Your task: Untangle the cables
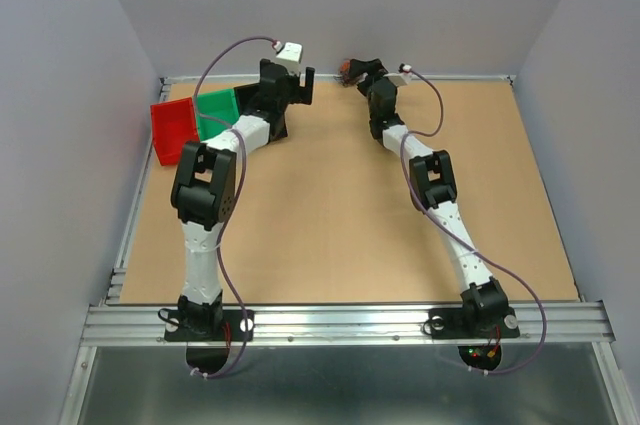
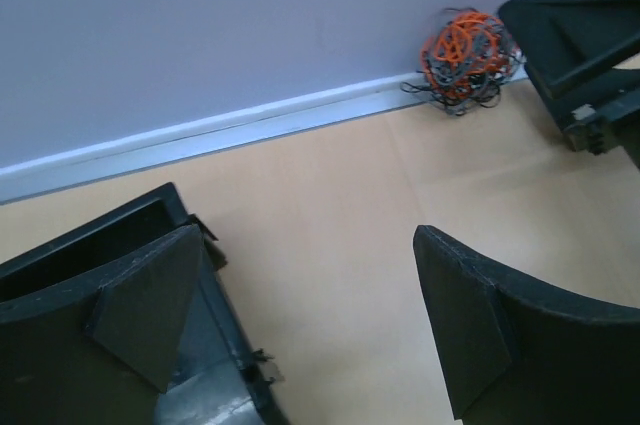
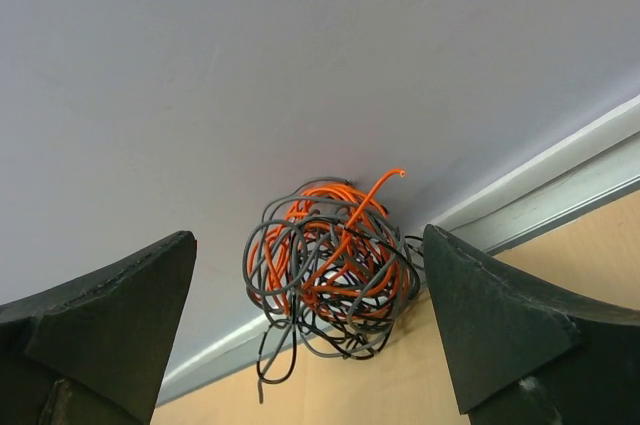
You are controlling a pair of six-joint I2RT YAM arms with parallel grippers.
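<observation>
While the right pincer gapes empty just before the tangle at the wall, top centre overhead, and the left pincer hangs open, the approach seems in hand; next, pinch one loop.

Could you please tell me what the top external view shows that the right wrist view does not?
Only the top external view shows the red bin, the green bin, the left arm and the whole table. Only the right wrist view shows the tangle's separate orange and grey strands, with one orange end sticking up. Both show the tangle against the far wall, just ahead of the right end effector.
</observation>
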